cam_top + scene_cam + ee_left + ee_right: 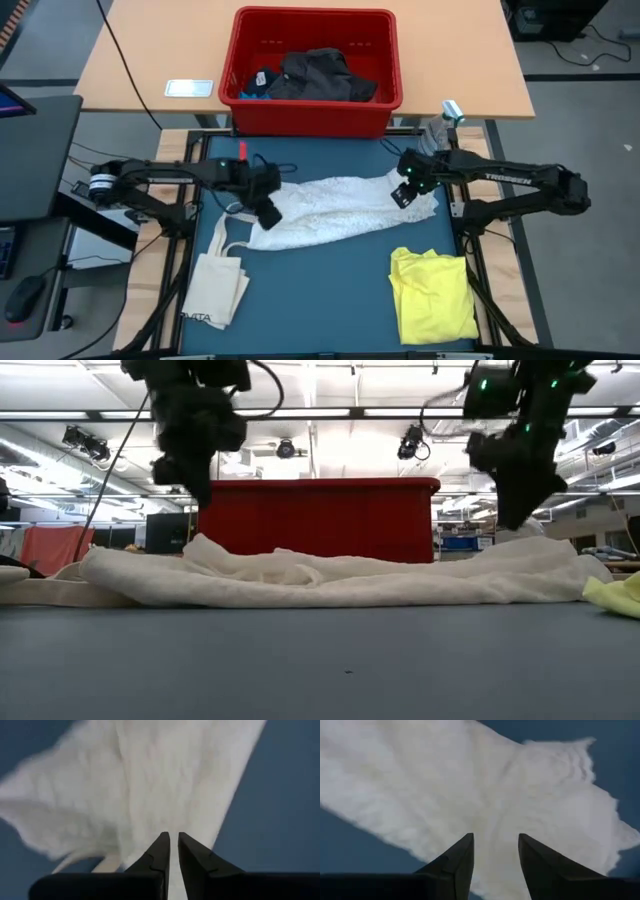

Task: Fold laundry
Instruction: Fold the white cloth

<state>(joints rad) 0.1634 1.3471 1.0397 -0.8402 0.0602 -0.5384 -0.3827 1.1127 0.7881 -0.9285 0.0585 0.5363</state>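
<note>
The white garment point(340, 212) lies spread and rumpled across the middle of the blue table, long side running left to right. My left gripper point(268, 212) hangs over its left end; in the left wrist view its fingers point(174, 840) stand only a narrow slit apart above the cloth point(150, 785). My right gripper point(403, 192) hangs open over the right end point(495, 795). In the low view both grippers point(197, 495) point(515, 520) are clear above the cloth point(330, 580). The yellow garment point(432, 295) lies bunched at the near right. Dark garments point(315, 75) sit in the red bin.
The red bin point(312, 115) stands just beyond the table's far edge. A cream tote bag point(215, 285) lies at the near left, its handles reaching toward the white garment. Bare blue table point(320, 300) shows between tote and yellow garment.
</note>
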